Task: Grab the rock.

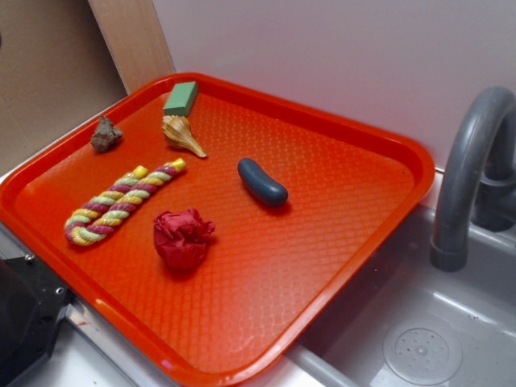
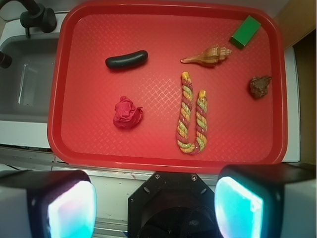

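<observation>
Gripper (image 2: 156, 198) spread wide and empty, pads (image 2: 72, 210) glowing cyan along the bottom edge of the wrist view, poised off the near rim of the red tray (image 2: 163, 158). Rock (image 2: 259, 86) seen at right of the wrist frame, well apart from the gripper, up and to the right of the open jaws; same rock (image 1: 106, 135) at upper left in the exterior frame, close to the tray's raised rim. Lumpy and jagged, no clear long axis, so no obvious closing direction judged.

Green block (image 2: 244, 31) and spiral seashell (image 2: 208, 55) above and to the left of the rock, near but not touching. Folded rope toy (image 2: 191, 115) left of it, with bare tray between. Crumpled red cloth (image 2: 127, 113) and dark oblong object (image 2: 126, 59) far left, out of the likely path. Open room on the rock's left and lower sides; rim close on its right, probably the tight side for a finger.
</observation>
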You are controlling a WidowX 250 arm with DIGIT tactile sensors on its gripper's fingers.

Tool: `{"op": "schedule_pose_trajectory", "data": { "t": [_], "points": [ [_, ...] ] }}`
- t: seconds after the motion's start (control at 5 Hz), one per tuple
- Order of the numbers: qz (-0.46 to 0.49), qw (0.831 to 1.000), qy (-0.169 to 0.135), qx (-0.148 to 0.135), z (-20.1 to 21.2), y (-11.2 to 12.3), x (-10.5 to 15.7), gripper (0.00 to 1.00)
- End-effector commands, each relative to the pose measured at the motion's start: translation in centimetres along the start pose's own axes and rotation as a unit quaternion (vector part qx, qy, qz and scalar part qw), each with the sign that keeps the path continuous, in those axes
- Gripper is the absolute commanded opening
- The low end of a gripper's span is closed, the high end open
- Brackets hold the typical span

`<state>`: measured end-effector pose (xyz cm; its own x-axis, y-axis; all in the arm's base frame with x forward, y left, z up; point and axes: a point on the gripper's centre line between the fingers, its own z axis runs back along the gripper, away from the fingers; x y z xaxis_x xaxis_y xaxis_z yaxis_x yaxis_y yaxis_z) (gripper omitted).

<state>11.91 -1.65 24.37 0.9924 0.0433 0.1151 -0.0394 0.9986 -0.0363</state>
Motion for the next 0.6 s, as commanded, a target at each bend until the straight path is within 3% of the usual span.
{"op": "schedule_pose_trajectory", "data": {
  "t": [0.0, 0.2, 0.4],
  "points": [
    [0.000, 1.000, 0.000, 0.000, 0.0, 0.0, 0.0, 1.00],
    [0.074, 0.997, 0.001, -0.010, -1.6, 2.7, 3.2, 1.00],
    [0.172, 0.984, -0.043, 0.015, -3.4, 5.4, 5.0, 1.00]
  ]
}}
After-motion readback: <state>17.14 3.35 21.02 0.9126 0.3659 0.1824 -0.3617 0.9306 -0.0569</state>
